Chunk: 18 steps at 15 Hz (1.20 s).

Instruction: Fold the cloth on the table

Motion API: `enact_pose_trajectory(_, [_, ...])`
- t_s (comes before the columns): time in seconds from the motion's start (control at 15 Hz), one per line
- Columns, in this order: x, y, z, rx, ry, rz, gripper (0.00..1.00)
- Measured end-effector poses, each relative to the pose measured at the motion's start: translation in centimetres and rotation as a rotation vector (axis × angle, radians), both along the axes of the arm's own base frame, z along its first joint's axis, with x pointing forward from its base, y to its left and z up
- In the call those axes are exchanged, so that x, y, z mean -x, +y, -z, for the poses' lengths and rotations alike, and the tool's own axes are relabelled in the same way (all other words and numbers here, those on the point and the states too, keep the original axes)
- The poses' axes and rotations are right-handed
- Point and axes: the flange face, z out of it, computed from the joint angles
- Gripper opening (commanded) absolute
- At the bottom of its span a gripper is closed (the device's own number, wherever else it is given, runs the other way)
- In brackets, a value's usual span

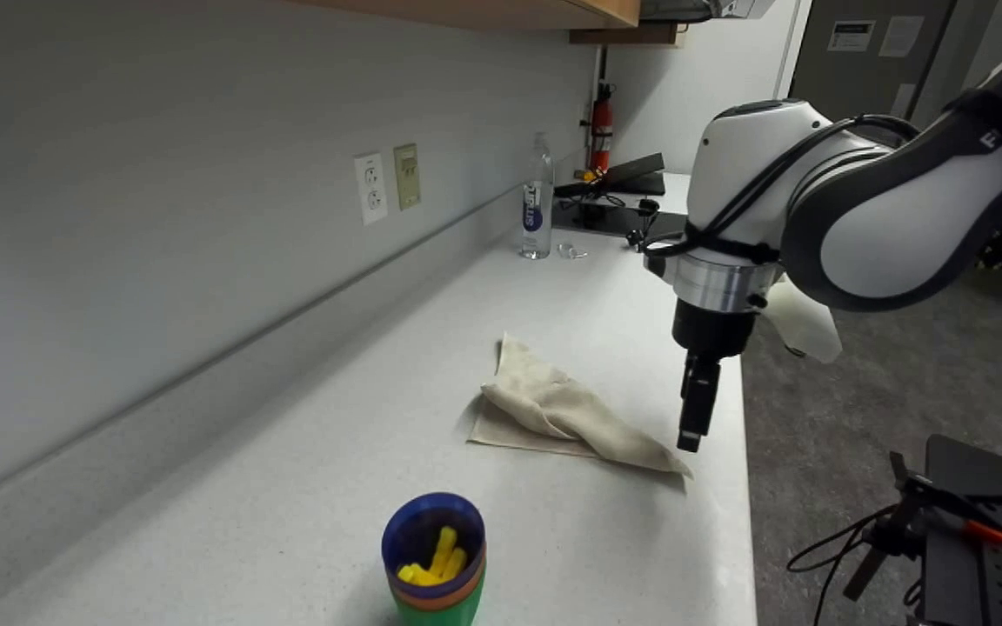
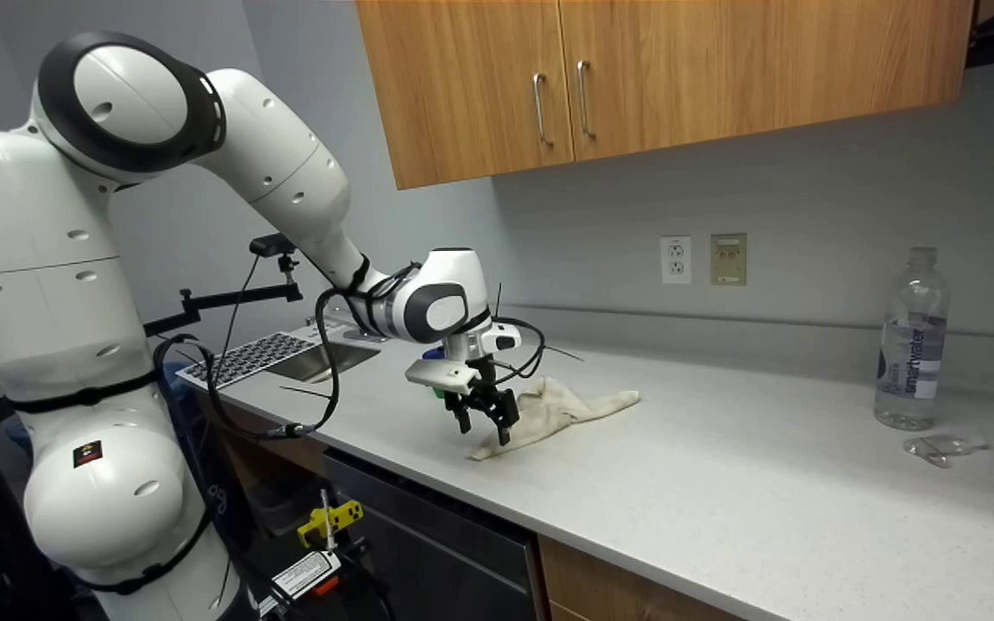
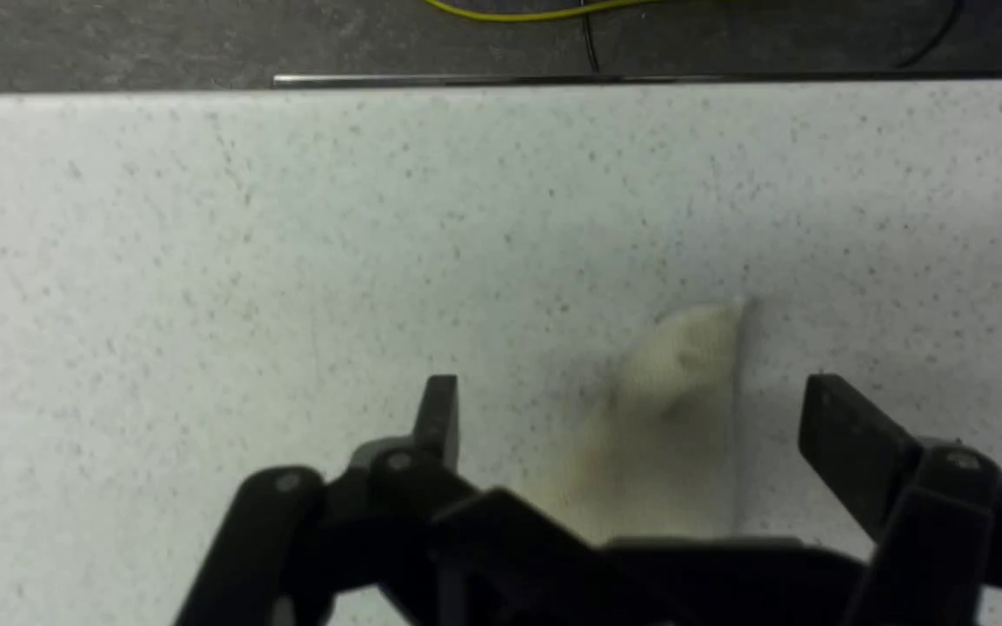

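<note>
Cloth point(image 1: 566, 413) is lying on the white speckled countertop point(image 1: 336, 504), a soft beige rag, all rumpled, with one thick fold rolled diagonally over a flatter layer and a corner tapering to a point near the front edge. Black gripper point(image 3: 627, 409) has its fingers point(image 3: 853, 452) spread wide over that corner; in the wrist view the corner shows between them, kinda blurry, with countertop on both sides. Also got a stack of round tapered cups point(image 1: 444, 612), blue inside orange and green, chunky yellow pieces point(image 1: 444, 552) in the blue one. Clear plastic smartwater bottle point(image 2: 911, 345) stands near the smooth grey wall point(image 2: 816, 276), some glossy see-through thing point(image 2: 937, 447) just beside it.
</note>
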Motion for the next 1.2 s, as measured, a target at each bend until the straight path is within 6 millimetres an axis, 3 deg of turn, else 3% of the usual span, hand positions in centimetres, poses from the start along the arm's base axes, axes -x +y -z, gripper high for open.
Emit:
enact_pose_trajectory(0.33, [1.9, -1.5, 2.0, -0.028, -0.016, 0.053, 1.0])
enact_pose_trajectory(0.8, [2.7, 0.3, 3.2, -0.063, -0.038, 0.048, 1.0])
enact_pose_trajectory(1.2, [2.0, 1.2, 4.5, -0.071, -0.062, 0.013, 0.99])
